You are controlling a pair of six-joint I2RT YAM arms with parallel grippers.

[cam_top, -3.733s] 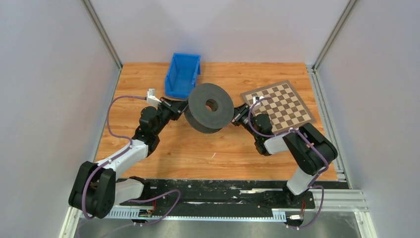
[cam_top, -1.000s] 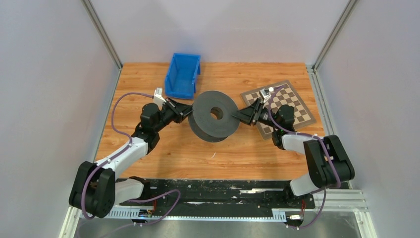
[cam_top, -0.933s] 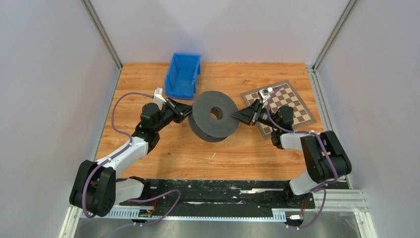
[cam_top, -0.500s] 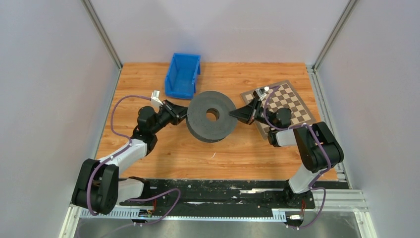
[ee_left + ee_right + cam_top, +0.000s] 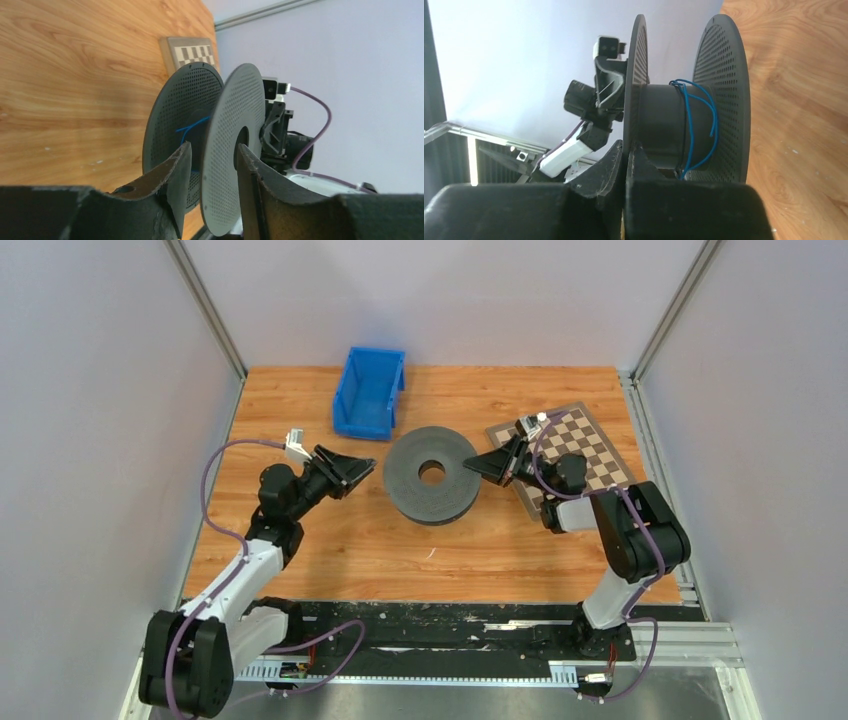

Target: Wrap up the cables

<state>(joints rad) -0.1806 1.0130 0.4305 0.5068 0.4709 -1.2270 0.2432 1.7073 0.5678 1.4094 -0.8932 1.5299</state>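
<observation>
- Orange wood-grain table (image 5: 400, 540) is enclosed by pale grey walls (image 5: 100, 390); a blue bin (image 5: 345, 390) is set at its far side and a chessboard (image 5: 590, 440) to the right.
- A black perforated spool (image 5: 405, 490) is seen mid-table, one flat face upward.
- The cable (image 5: 688, 125) — a thin blue wire — is looped loosely a few times round the spool's hub, between the two flanges.
- The right gripper (image 5: 472, 468) is clamped on the rim of one flange at the spool's right edge.
- The left gripper (image 5: 358, 472) is held just left of the spool, clear of it — its fingers (image 5: 175, 170) are parted.
</observation>
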